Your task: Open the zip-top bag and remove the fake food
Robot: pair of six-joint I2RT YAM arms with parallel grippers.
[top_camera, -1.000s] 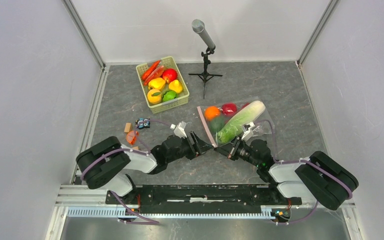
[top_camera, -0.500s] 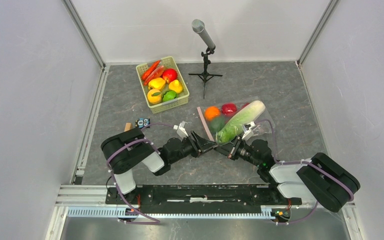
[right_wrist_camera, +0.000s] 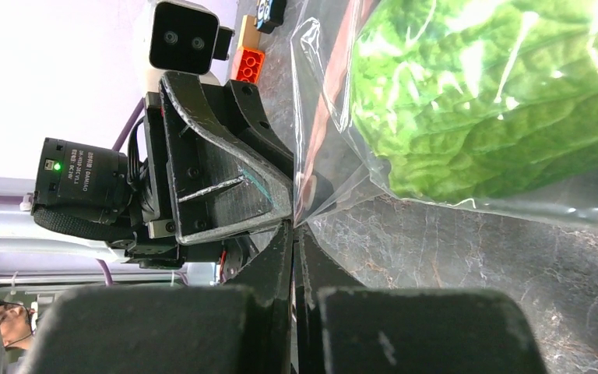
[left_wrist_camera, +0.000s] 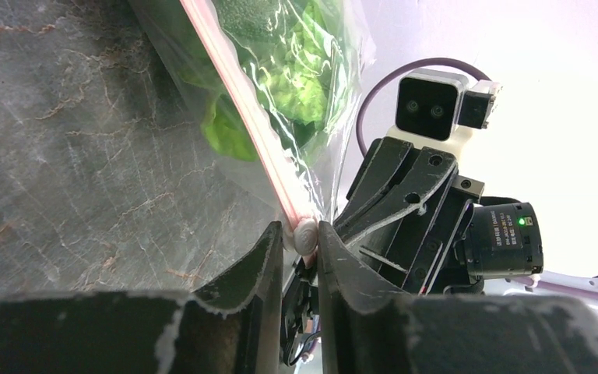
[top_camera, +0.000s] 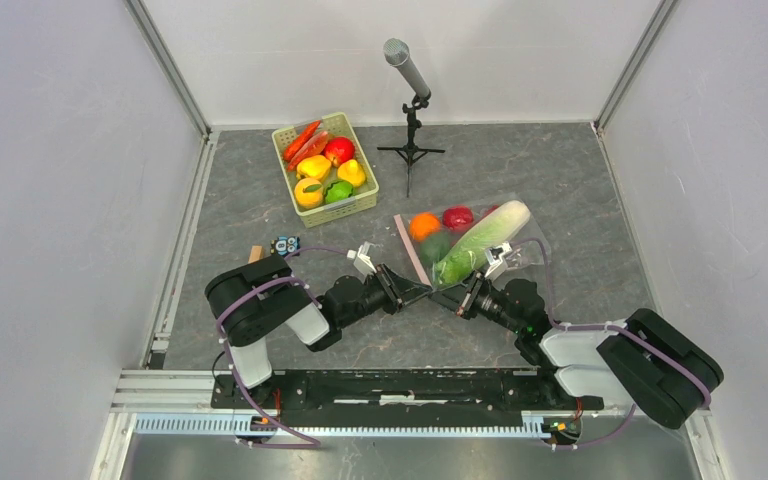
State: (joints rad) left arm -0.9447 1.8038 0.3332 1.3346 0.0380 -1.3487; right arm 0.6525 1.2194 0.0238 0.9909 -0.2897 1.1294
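Note:
The clear zip-top bag point(top_camera: 500, 250) lies right of centre with its pink zip strip point(top_camera: 410, 250) along the left edge. Inside it are an orange point(top_camera: 423, 225), a dark green fruit point(top_camera: 434, 247), a red piece point(top_camera: 457, 217) and a long cabbage point(top_camera: 482, 243). My left gripper point(top_camera: 425, 290) sits at the strip's near end, and its jaws point(left_wrist_camera: 301, 234) are shut on the white zip slider point(left_wrist_camera: 306, 233). My right gripper point(top_camera: 457, 298) faces it from the right, its jaws point(right_wrist_camera: 297, 227) shut on the bag's plastic corner point(right_wrist_camera: 311, 199). The cabbage's green leaves point(right_wrist_camera: 498, 101) fill the upper right of the right wrist view.
A green lattice basket point(top_camera: 344, 214) of toy produce stands at the back left. A microphone on a small tripod point(top_camera: 410, 110) stands behind the bag. Small toy blocks point(top_camera: 285, 245) lie just beyond my left arm, and an orange brick point(right_wrist_camera: 247, 64) shows behind it. White walls enclose the table.
My left arm's shoulder and elbow have swung right, and its jaws have closed onto the zip slider. The right arm and the bag have barely moved.

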